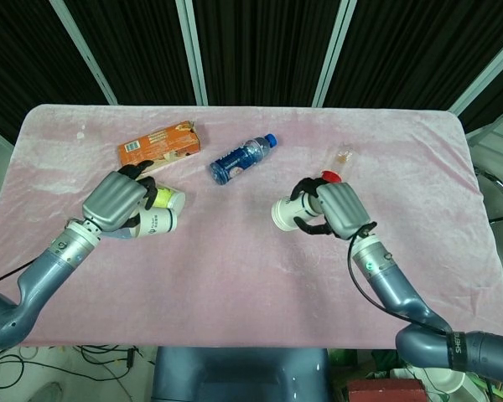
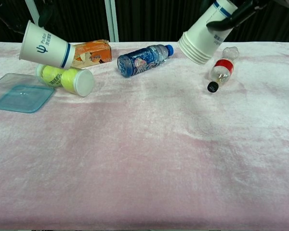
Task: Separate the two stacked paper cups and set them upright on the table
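A white paper cup and a stack of cups with blue bands are apart, both in the air. My left hand (image 1: 117,201) grips one cup (image 1: 157,220) over the table's left side; in the chest view this cup (image 2: 45,44) is tilted, its rim up and to the left. My right hand (image 1: 335,209) holds a stack of cups right of centre. In the chest view that stack (image 2: 204,38) slants with its mouth down and to the left and shows several stacked rims. Only dark fingers (image 2: 236,14) of the right hand show there.
An orange box (image 1: 159,142), a blue-labelled bottle (image 1: 241,157) and a clear bottle with a red label (image 2: 220,70) lie at the back. A tube of tennis balls (image 2: 67,78) and a blue lid (image 2: 20,92) lie at the left, under the left cup.
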